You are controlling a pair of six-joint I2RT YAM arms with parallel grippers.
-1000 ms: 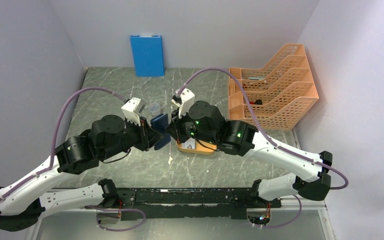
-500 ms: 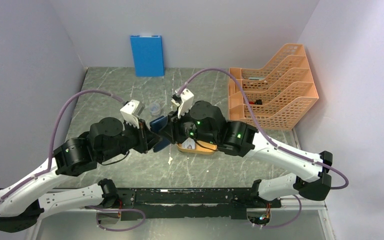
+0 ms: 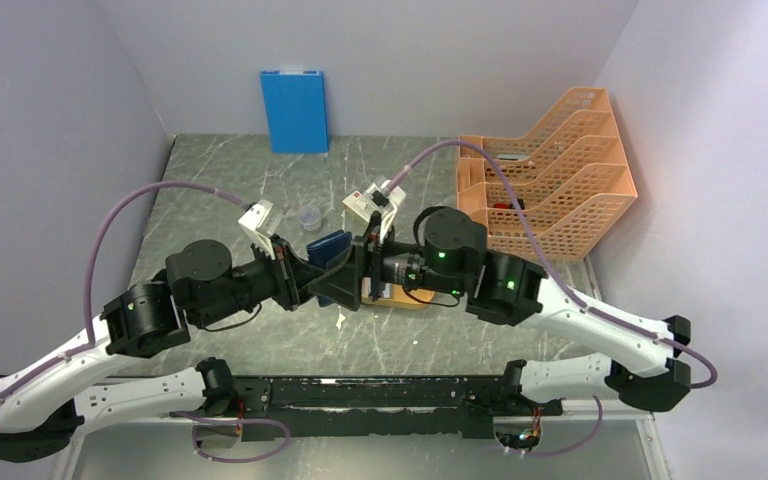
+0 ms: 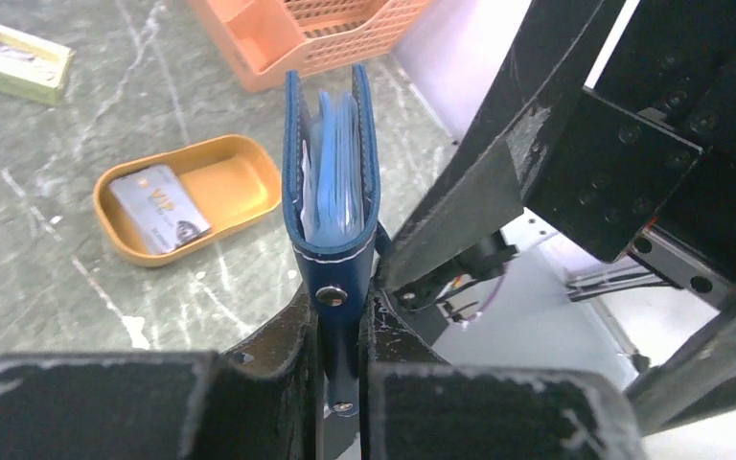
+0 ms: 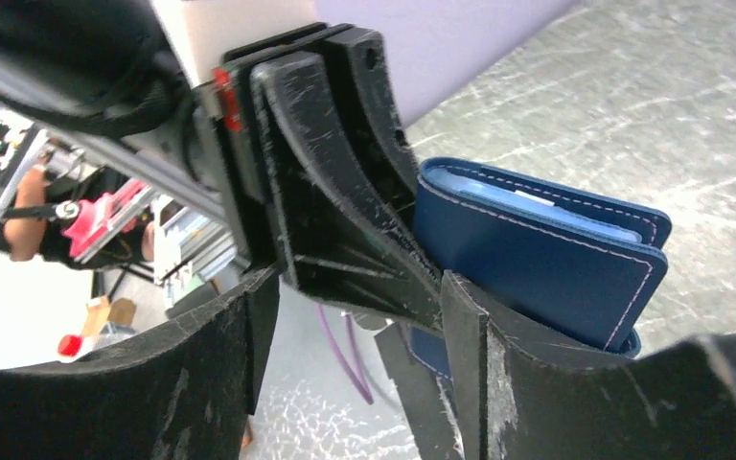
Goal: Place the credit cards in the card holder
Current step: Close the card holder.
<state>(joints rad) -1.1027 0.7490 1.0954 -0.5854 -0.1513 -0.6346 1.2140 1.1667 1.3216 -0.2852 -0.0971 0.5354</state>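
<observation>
Left gripper (image 4: 345,321) clenched on holder (image 4: 331,163), mid-air above the table, mouth facing away. Right gripper (image 5: 345,355) jaws spread, empty, close by. Card (image 4: 158,206) lies in tray (image 4: 244,177). Right should back off straight without bumping holder.

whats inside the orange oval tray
One grey card marked VIP lies flat toward one end of the tray; the rest of the tray's floor is bare. Anything under that card is covered and cannot be seen.
</observation>
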